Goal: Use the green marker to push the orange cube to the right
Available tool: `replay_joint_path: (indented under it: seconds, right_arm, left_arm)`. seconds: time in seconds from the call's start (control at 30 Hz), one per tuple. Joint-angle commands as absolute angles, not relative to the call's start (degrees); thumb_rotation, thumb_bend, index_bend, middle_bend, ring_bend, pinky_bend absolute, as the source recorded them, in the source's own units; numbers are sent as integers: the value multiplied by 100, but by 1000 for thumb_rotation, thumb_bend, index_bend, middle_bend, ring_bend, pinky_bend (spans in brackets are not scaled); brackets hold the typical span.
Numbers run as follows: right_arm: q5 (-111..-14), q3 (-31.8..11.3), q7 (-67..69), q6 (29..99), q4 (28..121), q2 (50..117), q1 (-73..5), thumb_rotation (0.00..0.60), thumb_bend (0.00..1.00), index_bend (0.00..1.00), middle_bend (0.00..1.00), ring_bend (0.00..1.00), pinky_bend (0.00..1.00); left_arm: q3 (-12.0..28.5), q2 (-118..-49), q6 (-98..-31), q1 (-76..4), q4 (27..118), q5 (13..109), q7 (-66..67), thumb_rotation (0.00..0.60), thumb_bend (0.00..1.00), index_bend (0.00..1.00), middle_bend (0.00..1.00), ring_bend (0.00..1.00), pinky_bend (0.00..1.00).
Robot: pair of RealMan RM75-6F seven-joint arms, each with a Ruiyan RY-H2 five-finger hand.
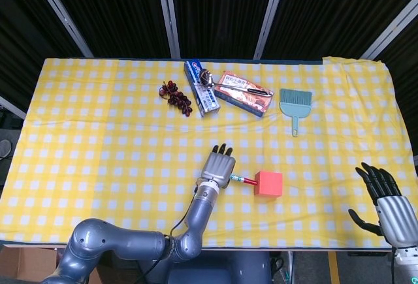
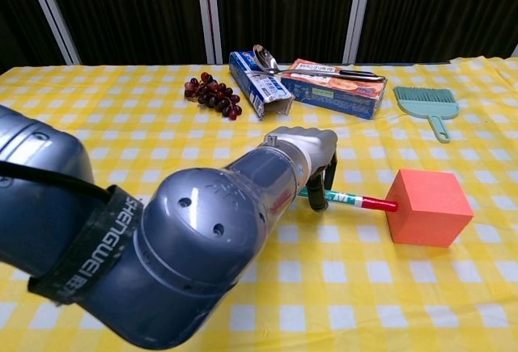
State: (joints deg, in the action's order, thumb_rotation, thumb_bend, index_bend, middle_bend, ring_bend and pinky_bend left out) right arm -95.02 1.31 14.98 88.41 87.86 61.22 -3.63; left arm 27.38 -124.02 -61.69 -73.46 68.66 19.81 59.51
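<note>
My left hand (image 1: 218,166) (image 2: 312,151) grips the green marker (image 2: 350,200) (image 1: 240,179), which lies nearly level and points right. Its red tip touches the left face of the orange cube (image 1: 268,184) (image 2: 428,207). The cube stands on the yellow checked cloth right of centre, near the front edge. My right hand (image 1: 385,199) hovers at the front right corner with fingers spread and nothing in it; the chest view does not show it.
Along the back of the table (image 1: 98,134) lie a bunch of dark grapes (image 1: 177,94), a blue toothpaste box (image 1: 201,88), a spoon (image 1: 222,83) across an orange box (image 1: 244,93), and a teal hand brush (image 1: 294,104). My left forearm (image 2: 186,239) fills the chest view's lower left.
</note>
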Motion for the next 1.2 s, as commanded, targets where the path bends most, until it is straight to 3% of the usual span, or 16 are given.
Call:
replay_joint_path:
  seconds: [0.03,0.73,0.97,1.2]
  right_arm:
    - [-9504,130,1496,8846,8786,6122,-361,600,342,0,0,0,45]
    - [-9508,131,1508,8850,8778,6114,-350,600,341,0,0,0,45]
    - [-9498,129,1507,8850,8774,6108,-344,600,341,0,0,0,45]
    - [-9445,119,1530,8833,8758,6091,-333,600,342,0,0,0,45]
  left_arm:
    - [2763,-12430,-6153,-7374,6823,2003,5929,600,495,574,111,0,98]
    - [2967,-12667,-6183,-7542,6612,1962,5883,600,495,575,111,0,98]
    - [2727,-12412,-6311,-7263,6877,1952,5955,600,495,574,111,0,98]
    - [2229,-11518,-6723,-6444,7965,2296,5652,600,494,574,111,0,98]
